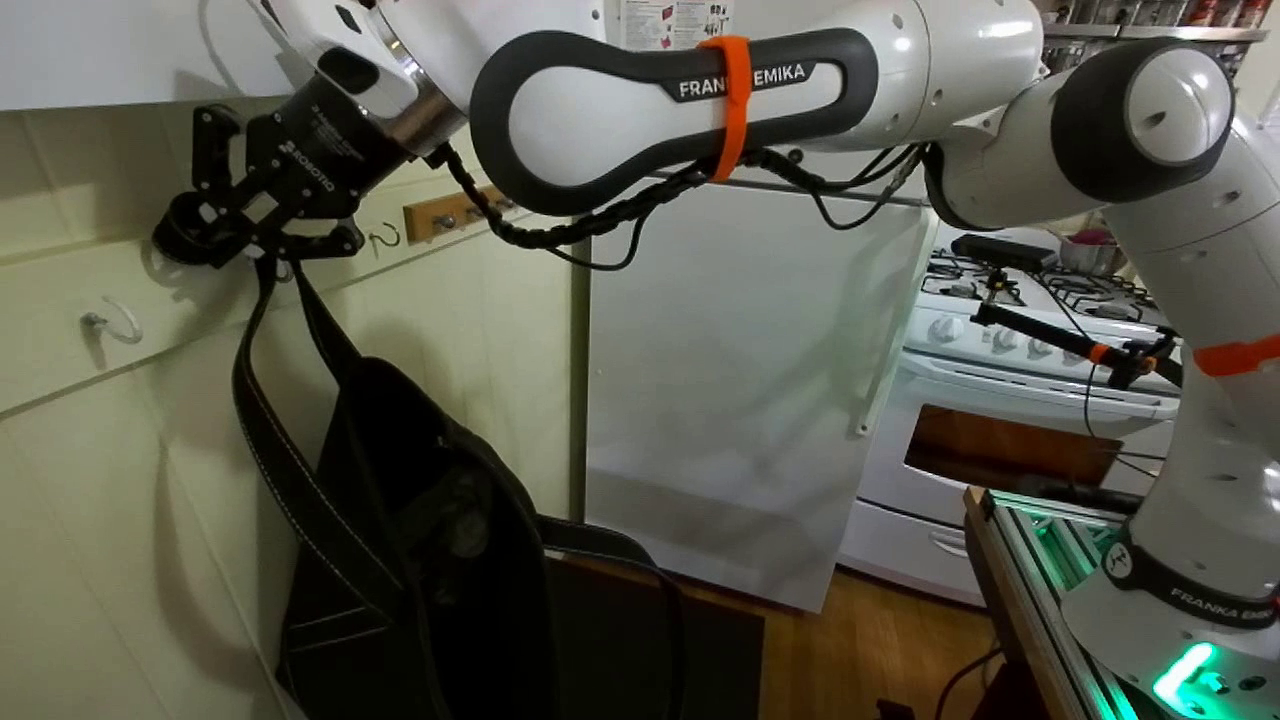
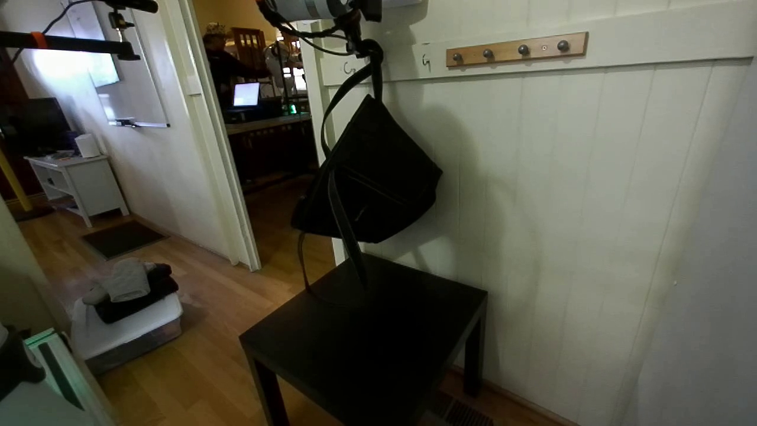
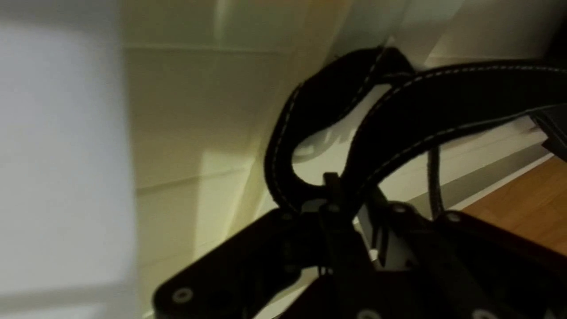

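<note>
Gripping bag [image 2: 390, 171], seemingly by strap [image 3: 425, 108]; stove [image 1: 990, 440], in an exterior view only

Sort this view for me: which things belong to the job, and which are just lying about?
Job in hand:
Robotiq gripper, closed on the black strap
Black bag hanging from that strap
Wall hooks close by, possibly

Just lying or standing about:
Grey and black cloths
Plastic storage bin beneath them
White gas stove
</note>
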`<state>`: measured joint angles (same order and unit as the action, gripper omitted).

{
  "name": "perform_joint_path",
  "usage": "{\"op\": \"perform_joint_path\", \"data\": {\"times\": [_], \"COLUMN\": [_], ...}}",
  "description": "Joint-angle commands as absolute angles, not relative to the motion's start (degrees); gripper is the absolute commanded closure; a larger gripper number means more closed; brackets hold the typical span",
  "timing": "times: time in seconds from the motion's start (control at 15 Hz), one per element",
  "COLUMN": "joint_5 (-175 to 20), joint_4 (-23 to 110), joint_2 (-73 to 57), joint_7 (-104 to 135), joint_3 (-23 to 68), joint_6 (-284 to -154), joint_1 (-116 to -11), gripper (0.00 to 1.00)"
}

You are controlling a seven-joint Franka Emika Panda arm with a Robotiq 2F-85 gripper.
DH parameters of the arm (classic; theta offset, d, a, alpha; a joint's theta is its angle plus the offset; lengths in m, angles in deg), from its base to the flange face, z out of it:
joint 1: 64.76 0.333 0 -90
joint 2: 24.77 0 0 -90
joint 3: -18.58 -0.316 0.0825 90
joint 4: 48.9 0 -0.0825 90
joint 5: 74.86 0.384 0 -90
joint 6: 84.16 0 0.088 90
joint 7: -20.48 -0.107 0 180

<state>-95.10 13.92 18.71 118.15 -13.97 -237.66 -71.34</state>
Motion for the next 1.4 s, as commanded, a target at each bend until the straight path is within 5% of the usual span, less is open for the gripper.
{"op": "perform_joint_path", "data": {"times": [0.0,0.33,1.33], "joint_5": [-94.0,-99.4,-99.2], "joint_4": [13.9,16.5,21.1], "joint_2": [18.0,13.8,8.0], "joint_7": [119.3,103.2,81.5], "joint_3": [-16.1,-6.8,1.0], "joint_6": [-234.2,-242.6,-230.3], "joint_1": [-71.6,-68.5,-63.0], "gripper": [0.96,0.96,0.96]}}
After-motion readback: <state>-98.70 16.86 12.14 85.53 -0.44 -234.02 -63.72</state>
